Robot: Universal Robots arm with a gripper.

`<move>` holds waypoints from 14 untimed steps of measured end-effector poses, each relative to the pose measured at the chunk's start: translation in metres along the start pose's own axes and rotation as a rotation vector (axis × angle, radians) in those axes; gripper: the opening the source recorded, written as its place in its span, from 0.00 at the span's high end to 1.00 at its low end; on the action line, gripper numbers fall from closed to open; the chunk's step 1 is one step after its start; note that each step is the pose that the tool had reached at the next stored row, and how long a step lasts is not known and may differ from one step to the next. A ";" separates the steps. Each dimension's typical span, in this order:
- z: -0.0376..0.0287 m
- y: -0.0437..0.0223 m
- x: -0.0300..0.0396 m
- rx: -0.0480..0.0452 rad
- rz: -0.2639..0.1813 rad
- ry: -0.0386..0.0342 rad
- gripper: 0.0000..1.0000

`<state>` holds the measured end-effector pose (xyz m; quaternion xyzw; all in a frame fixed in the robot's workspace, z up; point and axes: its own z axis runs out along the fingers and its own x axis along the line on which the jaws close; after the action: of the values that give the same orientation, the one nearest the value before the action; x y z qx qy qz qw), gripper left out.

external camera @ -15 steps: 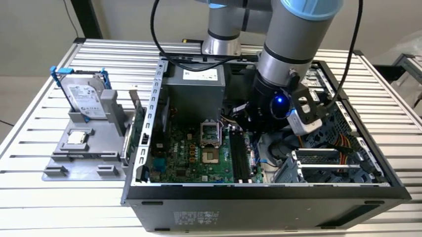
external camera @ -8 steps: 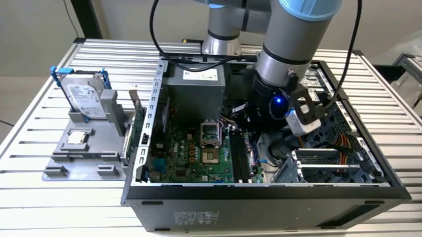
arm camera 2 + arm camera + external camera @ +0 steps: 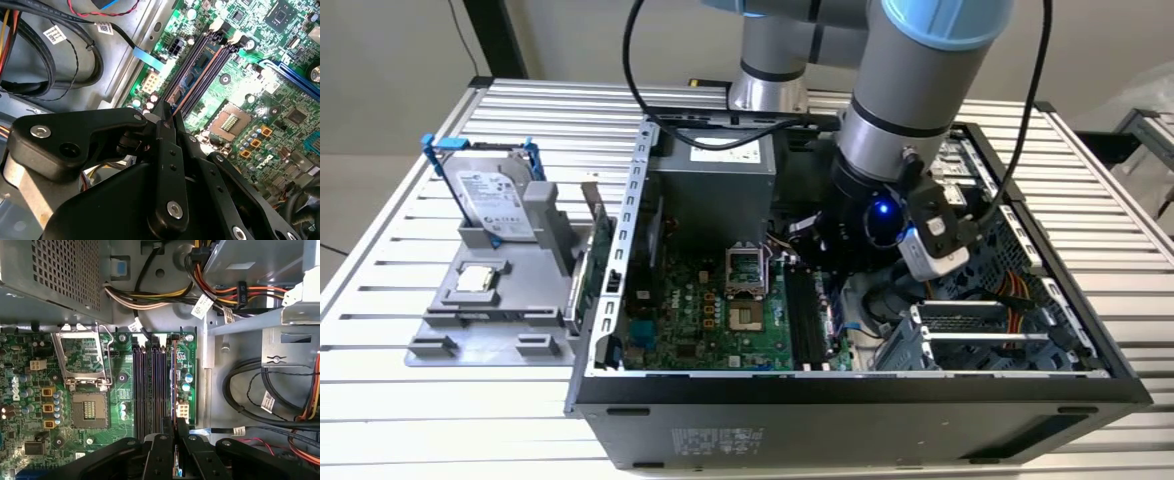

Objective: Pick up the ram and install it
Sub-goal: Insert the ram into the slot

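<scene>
Fixture: a grey holder (image 3: 480,320) lies on the slatted table (image 3: 400,420) at the exterior view's left, just beside the case.
Hard drive: a silver drive in a blue-handled bracket (image 3: 494,195) stands upright at the far end of the holder.
Processor chip: a small square silver chip (image 3: 479,279) lies flat on the holder, nearer than the drive.
Computer case: the open black tower (image 3: 854,400) lies on its side, with the green motherboard (image 3: 707,320) facing up.
Socket: the processor socket (image 3: 89,410) is open, its metal frame tilted up.
Ram: the thin stick (image 3: 174,385) is held on edge above the board, not yet in a memory slot.
Gripper: the black fingers (image 3: 176,440) are clamped on the ram, seen also in the second wrist view (image 3: 167,117).
Arm: it reaches down into the case at the exterior view's right of centre.
</scene>
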<state>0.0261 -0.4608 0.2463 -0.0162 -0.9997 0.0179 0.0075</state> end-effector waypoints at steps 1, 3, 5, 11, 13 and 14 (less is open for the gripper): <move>0.0010 -0.0004 0.0000 -0.0001 0.000 0.0000 1.00; 0.0028 -0.0008 0.0000 0.0001 0.000 0.0000 1.00; 0.0048 -0.0011 0.0002 0.0001 0.000 0.0000 1.00; 0.0084 -0.0016 0.0018 0.0001 0.000 0.0001 1.00; 0.0095 -0.0019 0.0022 0.0002 0.000 0.0001 1.00; 0.0100 -0.0022 0.0024 0.0002 0.000 0.0000 1.00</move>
<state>0.0235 -0.4633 0.2364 -0.0162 -0.9997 0.0180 0.0075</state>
